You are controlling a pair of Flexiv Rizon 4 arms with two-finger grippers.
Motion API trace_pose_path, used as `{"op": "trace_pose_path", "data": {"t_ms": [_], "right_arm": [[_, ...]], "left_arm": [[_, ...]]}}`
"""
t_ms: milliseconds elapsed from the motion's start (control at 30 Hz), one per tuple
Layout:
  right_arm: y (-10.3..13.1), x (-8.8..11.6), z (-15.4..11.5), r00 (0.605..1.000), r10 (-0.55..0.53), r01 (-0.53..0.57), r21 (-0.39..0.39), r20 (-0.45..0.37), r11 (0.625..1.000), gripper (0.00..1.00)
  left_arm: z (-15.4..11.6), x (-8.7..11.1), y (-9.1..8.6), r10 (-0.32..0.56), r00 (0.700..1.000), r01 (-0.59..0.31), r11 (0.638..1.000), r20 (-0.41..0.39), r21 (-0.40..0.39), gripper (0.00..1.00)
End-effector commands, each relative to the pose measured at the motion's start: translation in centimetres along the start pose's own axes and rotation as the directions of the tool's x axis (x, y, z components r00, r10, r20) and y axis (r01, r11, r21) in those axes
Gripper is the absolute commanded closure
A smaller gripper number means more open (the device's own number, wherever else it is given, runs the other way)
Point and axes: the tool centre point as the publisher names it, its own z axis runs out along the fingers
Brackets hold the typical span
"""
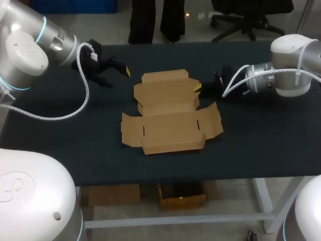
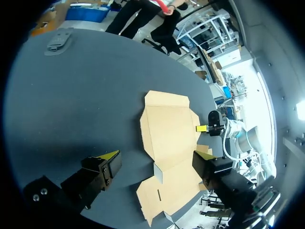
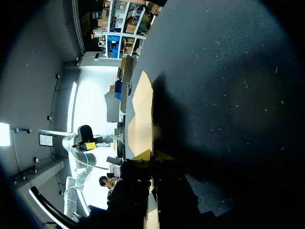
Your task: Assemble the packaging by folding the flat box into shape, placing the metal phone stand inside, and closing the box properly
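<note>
flat brown cardboard box lying on dark worktop; left hand hovering open nearby; right hand pinching its edge

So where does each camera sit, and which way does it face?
Head view: fixed above and behind the robot, looking down on the table; left arm and right arm enter from the sides, box between.
Left wrist view: on the left wrist, looking along the open left gripper over the box to the right gripper.
Right wrist view: on the right wrist, low, looking past the right gripper along the box's edge to the left arm.
Shared: both wrist views show the box and the other arm.
</note>
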Motion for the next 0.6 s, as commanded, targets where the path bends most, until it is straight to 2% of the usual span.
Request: {"op": "trace_pose_path", "data": {"t_ms": [33,467,600], "right_arm": [[-0.1,0.4,0.0,0.999,-0.037,0.037,-0.024,-0.021,0.999,1.00],[0.6,4.2,-1.5,0.969,-0.226,0.216,-0.101,-0.104,0.971,1.00],[0.5,4.7,-1.6,0.963,-0.245,0.233,-0.108,-0.110,0.966,1.00]], "left_arm": [[0.3,-0.2,-0.2,0.011,1.000,-0.011,1.000,-0.015,-0.002,0.00],[0.3,-0.2,-0.7,0.090,0.992,-0.084,0.994,-0.092,0.064,0.00],[0.3,-0.2,-0.7,0.090,0.992,-0.084,0.994,-0.092,0.064,0.00]]}}
